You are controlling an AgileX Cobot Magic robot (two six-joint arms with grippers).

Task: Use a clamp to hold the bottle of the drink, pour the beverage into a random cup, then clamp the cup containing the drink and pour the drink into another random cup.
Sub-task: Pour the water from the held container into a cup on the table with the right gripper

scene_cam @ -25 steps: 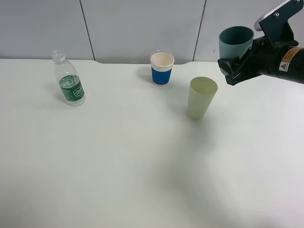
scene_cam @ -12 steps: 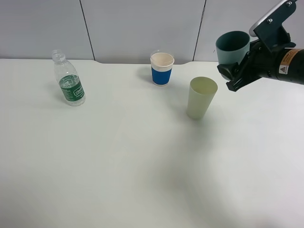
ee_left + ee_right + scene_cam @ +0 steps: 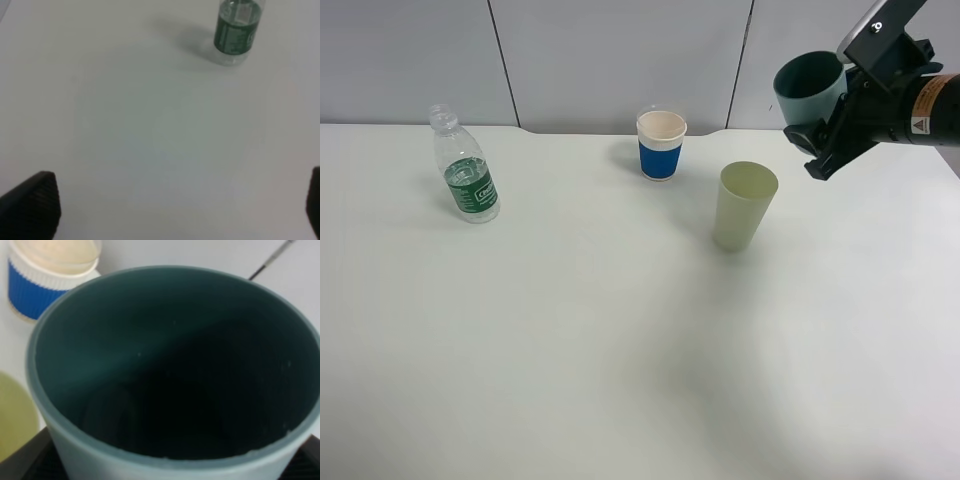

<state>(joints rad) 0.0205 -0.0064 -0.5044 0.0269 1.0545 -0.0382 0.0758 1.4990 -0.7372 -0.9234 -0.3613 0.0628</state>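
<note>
Where the right clamp (image 3: 825, 140) is pressed shut on the teal cup (image 3: 808, 86), the cup is gripped low on its wall and held clear of the table (image 3: 620, 350), tilted with its mouth turned toward the middle of the scene. Its dark inside fills the right wrist view — whether any liquid lies in it cannot be told. Near it, lower and nearer the middle, the pale green cup (image 3: 744, 205) is seen standing upright on the table, apart from the held cup. Farther back, the paper cup (image 3: 661, 145) with a blue sleeve is set upright near the wall. Well apart, on the far left, the bottle (image 3: 466, 170) stands capped — and over the table near it the left clamp (image 3: 172, 205) is held with its fingers spread wide.
</note>
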